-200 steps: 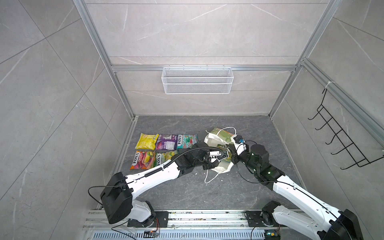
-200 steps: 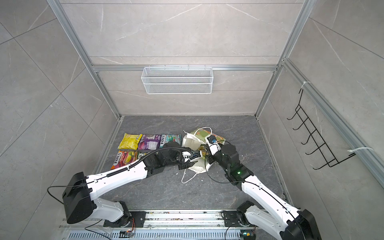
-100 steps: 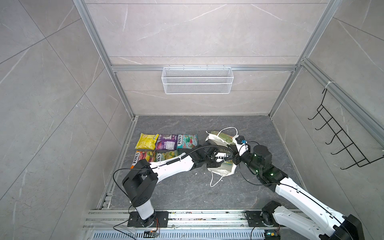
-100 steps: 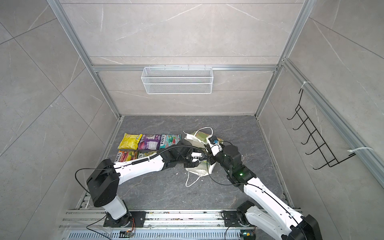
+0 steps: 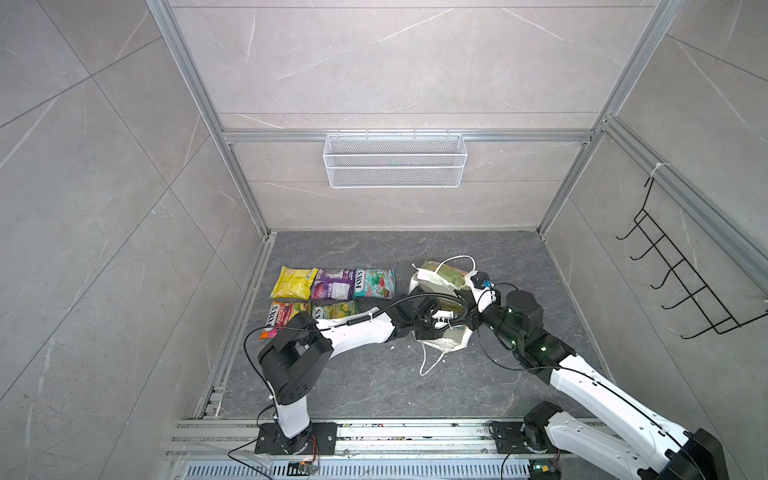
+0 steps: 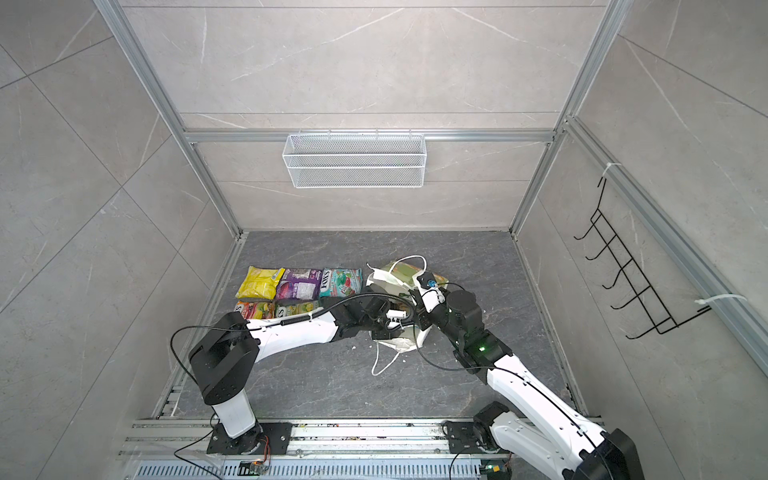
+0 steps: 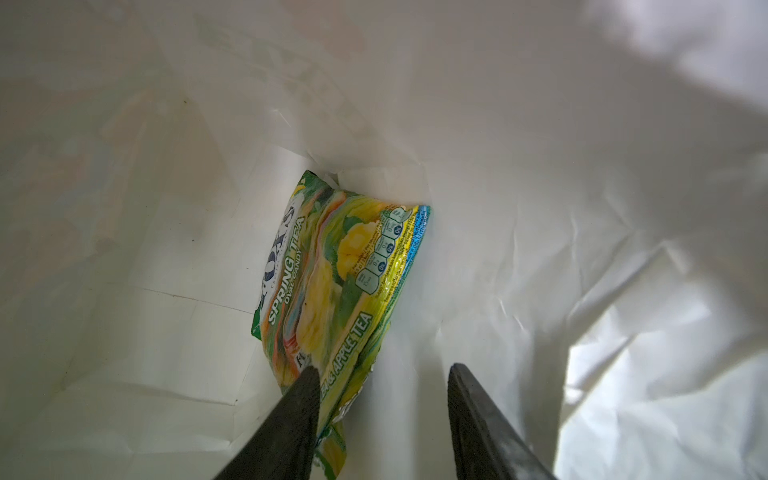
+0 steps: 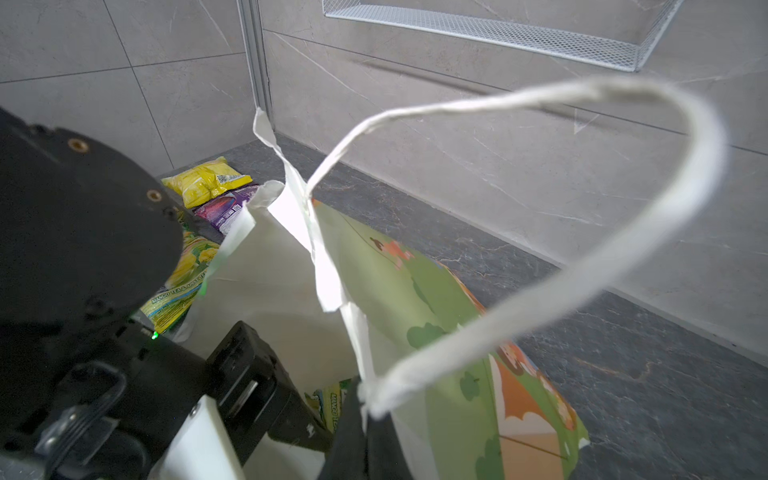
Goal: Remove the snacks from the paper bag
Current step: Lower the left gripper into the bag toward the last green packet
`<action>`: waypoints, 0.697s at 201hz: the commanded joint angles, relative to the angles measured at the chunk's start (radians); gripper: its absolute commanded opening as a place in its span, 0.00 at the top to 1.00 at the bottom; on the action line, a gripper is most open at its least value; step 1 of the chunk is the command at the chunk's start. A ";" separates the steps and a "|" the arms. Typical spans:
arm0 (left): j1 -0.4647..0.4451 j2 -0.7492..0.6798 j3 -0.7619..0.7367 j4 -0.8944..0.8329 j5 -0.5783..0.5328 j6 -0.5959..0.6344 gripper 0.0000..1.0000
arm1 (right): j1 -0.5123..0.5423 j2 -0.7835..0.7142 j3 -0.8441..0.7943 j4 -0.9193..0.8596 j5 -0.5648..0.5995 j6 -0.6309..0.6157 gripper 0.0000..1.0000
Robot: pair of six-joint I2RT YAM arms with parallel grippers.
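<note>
Green-yellow packet (image 7: 332, 266) inside paper bag (image 5: 442, 274), three o'clock of unpacked snacks (image 5: 334, 284)
Left fingers (image 7: 299, 399), half-spread and empty: straddle its near edge, then close; right fingers (image 8: 349, 449) clamp the rim.

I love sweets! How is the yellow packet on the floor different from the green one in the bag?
The yellow packet lies out on the floor; the green packet is inside the paper bag. The yellow packet is mostly yellow; the green packet mixes green and yellow. The open left gripper is at the green packet, not the yellow packet. Both are shiny.
</note>
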 commanded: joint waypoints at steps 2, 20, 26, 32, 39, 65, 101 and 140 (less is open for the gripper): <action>-0.013 -0.040 -0.052 0.083 -0.013 -0.014 0.47 | 0.006 -0.015 0.010 0.060 0.002 0.020 1.00; -0.013 -0.046 -0.066 0.108 -0.034 -0.001 0.47 | 0.006 -0.013 0.012 0.064 -0.007 0.023 1.00; -0.013 -0.041 -0.061 0.106 -0.043 0.004 0.46 | 0.007 -0.011 0.013 0.064 -0.013 0.023 1.00; -0.014 -0.036 -0.054 0.100 -0.044 0.009 0.46 | 0.006 -0.006 0.014 0.066 -0.018 0.024 1.00; -0.014 -0.029 -0.048 0.098 -0.044 0.016 0.45 | 0.007 -0.003 0.016 0.069 -0.021 0.026 1.00; -0.015 0.014 -0.017 0.097 -0.056 0.036 0.45 | 0.006 -0.003 0.015 0.078 -0.029 0.031 1.00; -0.014 0.085 0.020 0.123 -0.083 0.057 0.45 | 0.007 -0.006 0.016 0.078 -0.043 0.031 1.00; -0.014 0.157 0.044 0.171 -0.105 0.055 0.53 | 0.007 -0.015 0.005 0.086 -0.055 0.035 1.00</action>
